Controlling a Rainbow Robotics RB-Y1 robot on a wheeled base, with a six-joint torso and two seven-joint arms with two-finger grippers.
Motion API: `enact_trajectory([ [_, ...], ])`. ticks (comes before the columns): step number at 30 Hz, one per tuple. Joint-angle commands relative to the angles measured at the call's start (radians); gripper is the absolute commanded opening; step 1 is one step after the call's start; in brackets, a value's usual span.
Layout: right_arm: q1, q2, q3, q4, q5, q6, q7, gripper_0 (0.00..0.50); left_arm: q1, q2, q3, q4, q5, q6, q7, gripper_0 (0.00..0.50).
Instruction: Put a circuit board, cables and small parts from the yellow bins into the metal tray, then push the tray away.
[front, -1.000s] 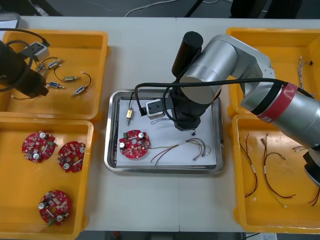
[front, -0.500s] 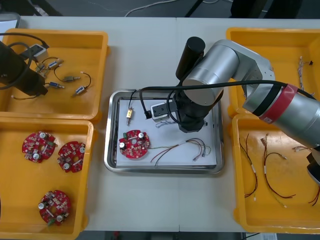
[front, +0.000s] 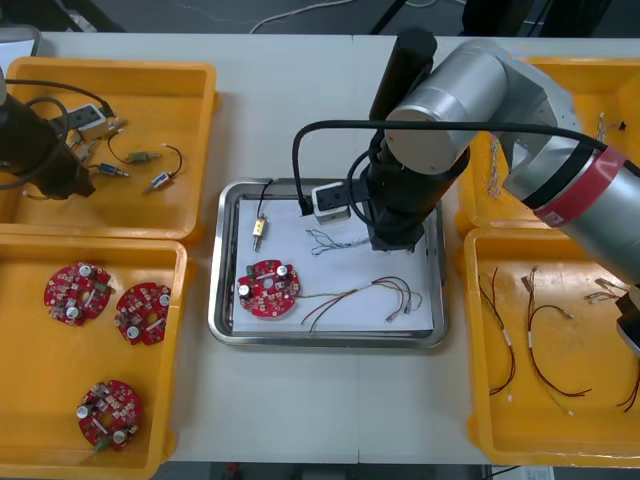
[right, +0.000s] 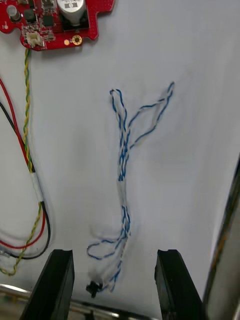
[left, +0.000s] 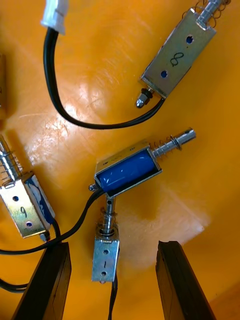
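Note:
My right gripper (right: 115, 256) hangs open over the metal tray (front: 222, 330). The twisted blue and white cable (right: 124, 185) lies loose on the tray's white inside, its near end between the fingers and touched by neither. It also shows beside the right wrist (front: 330, 240). A round red circuit board (front: 268, 288), a red and yellow cable (front: 372, 293) and a small metal part (front: 259, 230) lie in the tray too. In the far-left yellow bin (front: 190, 120), my left gripper (left: 114, 247) stands open above small metal parts (left: 129, 171), one of them between its fingers.
The near-left bin (front: 30, 400) holds three circuit boards (front: 77, 293). Red and black cables (front: 540, 345) lie in the near-right bin (front: 480, 420). My right arm reaches across the far-right bin (front: 570, 80). Bare table stretches in front of and beyond the tray.
My right gripper opened and let go of the blue and white cable, which now lies in the tray. The right wrist drew up and to the right. The left arm moved lower and a little sideways.

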Motion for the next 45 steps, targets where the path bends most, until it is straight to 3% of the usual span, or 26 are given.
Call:
enact_trajectory([
  [1, -0.023, 0.018, -0.106, -0.089, 0.033, 0.091, -0.083, 0.473, -0.033, 0.041, -0.029, -0.005, -0.006, -0.025, -0.015, 0.5],
  [12, 0.012, 0.036, -0.261, -0.226, 0.064, 0.255, -0.394, 0.474, -0.005, 0.041, -0.042, -0.005, -0.003, -0.048, -0.037, 0.5],
  [15, 0.049, 0.032, -0.315, -0.282, 0.072, 0.294, -0.499, 0.474, 0.005, 0.041, -0.042, -0.005, -0.001, -0.061, -0.044, 0.474],
  [26, 0.172, -0.04, -0.461, -0.473, 0.067, 0.301, -0.789, 0.474, 0.042, 0.041, -0.026, -0.005, -0.004, -0.068, -0.049, 0.469],
  [28, 0.201, -0.059, -0.485, -0.502, 0.061, 0.301, -0.838, 0.474, 0.048, 0.041, -0.024, -0.005, -0.006, -0.071, -0.052, 0.428],
  [30, 0.227, -0.076, -0.517, -0.523, 0.052, 0.301, -0.881, 0.475, 0.051, 0.041, -0.021, -0.005, -0.006, -0.071, -0.053, 0.331],
  [31, 0.239, -0.086, -0.536, -0.534, 0.047, 0.301, -0.907, 0.475, 0.051, 0.041, -0.018, -0.005, -0.006, -0.071, -0.053, 0.206],
  [32, 0.248, -0.089, -0.545, -0.538, 0.046, 0.301, -0.917, 0.474, 0.051, 0.041, -0.018, -0.005, -0.007, -0.071, -0.053, 0.149],
  [33, 0.265, -0.1, -0.568, -0.552, 0.042, 0.301, -0.942, 0.473, 0.053, 0.041, -0.018, -0.005, -0.007, -0.071, -0.053, 0.02],
  [34, 0.27, -0.103, -0.576, -0.555, 0.041, 0.301, -0.953, 0.472, 0.051, 0.041, -0.016, -0.005, -0.007, -0.071, -0.053, 0.0],
  [45, 0.326, -0.171, -0.734, -0.574, 0.026, 0.301, -1.129, 0.475, 0.047, 0.044, 0.008, -0.007, 0.023, -0.053, -0.053, 0.0],
])
